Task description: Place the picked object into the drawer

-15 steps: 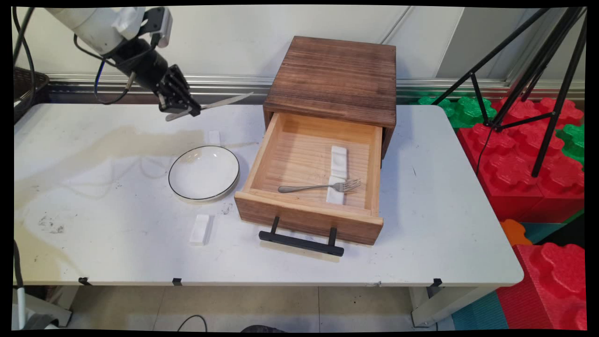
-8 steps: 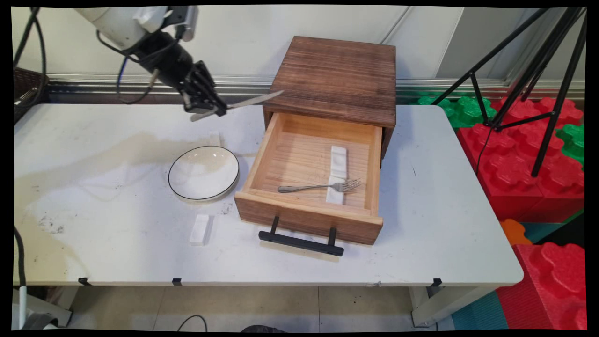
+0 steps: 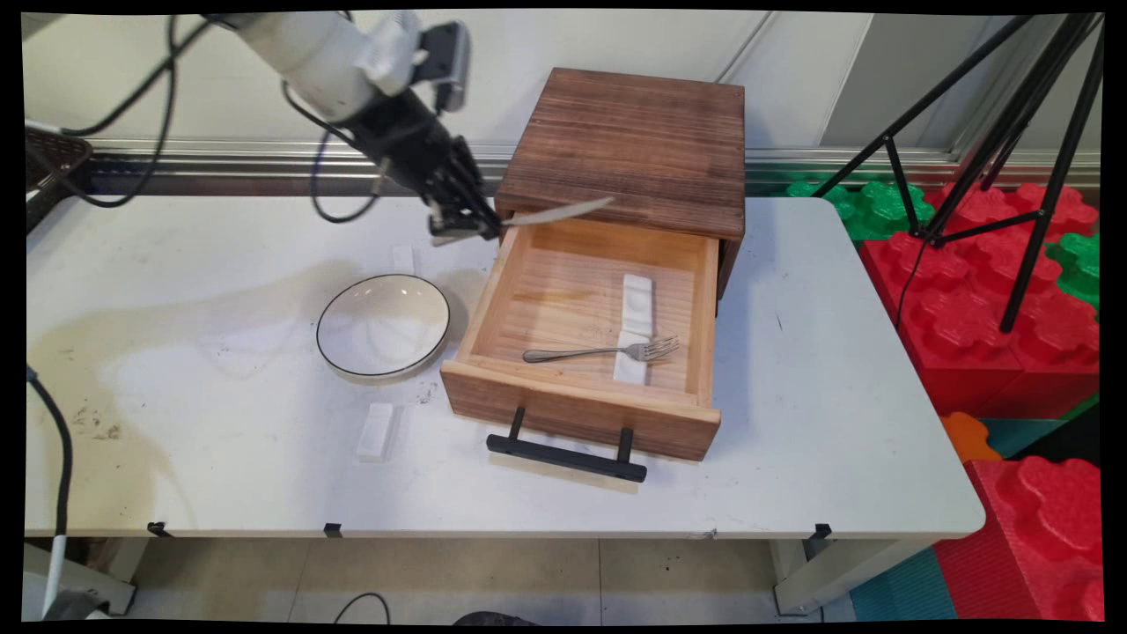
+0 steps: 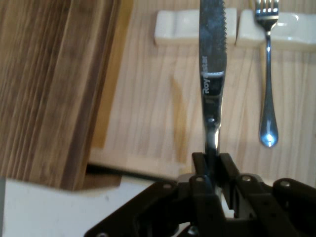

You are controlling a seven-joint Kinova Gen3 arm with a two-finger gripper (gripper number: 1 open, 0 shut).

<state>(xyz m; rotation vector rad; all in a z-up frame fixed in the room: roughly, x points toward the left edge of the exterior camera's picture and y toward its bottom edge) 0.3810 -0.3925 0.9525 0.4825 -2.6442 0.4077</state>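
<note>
Gripping a table knife by the handle, the black gripper has both fingers clamped on it, blade pointing away from the hand and out over the far left corner of the open drawer. In the hand view the knife runs straight up from the gripper, serrated edge to the right, lettering on the blade. Drawer is light wood, pulled out of a dark wooden cabinet, black handle at its front. Inside it lie two white rests end to end, and a fork with its tines on the nearer rest; hand view shows the fork just right of the blade. Left of the drawer on the white table sits a white plate with a dark rim, another white rest nearer the front edge, and a small white piece just behind the plate. Black tripod and red and green foam blocks off the table's right side
</note>
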